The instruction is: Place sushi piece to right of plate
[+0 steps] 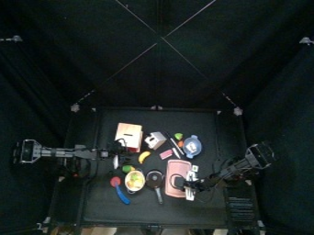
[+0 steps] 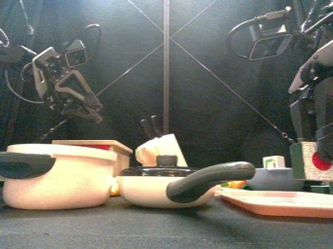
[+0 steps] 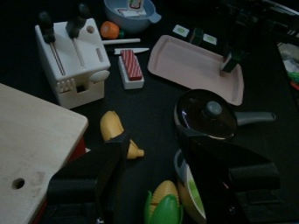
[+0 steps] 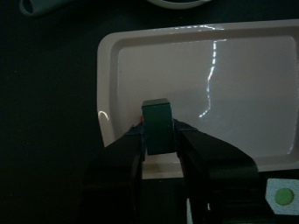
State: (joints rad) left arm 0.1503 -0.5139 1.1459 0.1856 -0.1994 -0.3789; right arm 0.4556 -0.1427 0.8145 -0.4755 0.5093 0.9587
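Observation:
My right gripper (image 4: 159, 144) is shut on the sushi piece (image 4: 158, 121), a small dark green block, and holds it over the near edge of the pink rectangular plate (image 4: 222, 79). In the top view the right gripper (image 1: 194, 186) is at the plate's (image 1: 179, 168) front right part. In the front view the plate (image 2: 279, 202) lies low at the right; the sushi is visible there. My left gripper (image 3: 170, 179) is open and empty, raised over the table's left side (image 1: 86, 156), above a corn cob (image 3: 163, 206).
A black lidded pan (image 3: 216, 114), a banana (image 3: 117, 131), a white knife block (image 3: 73, 52), a red striped box (image 3: 132, 68), a wooden board (image 3: 30, 140) and a blue bowl (image 3: 131, 10) crowd the table. A cream pot (image 2: 53, 177) stands front left.

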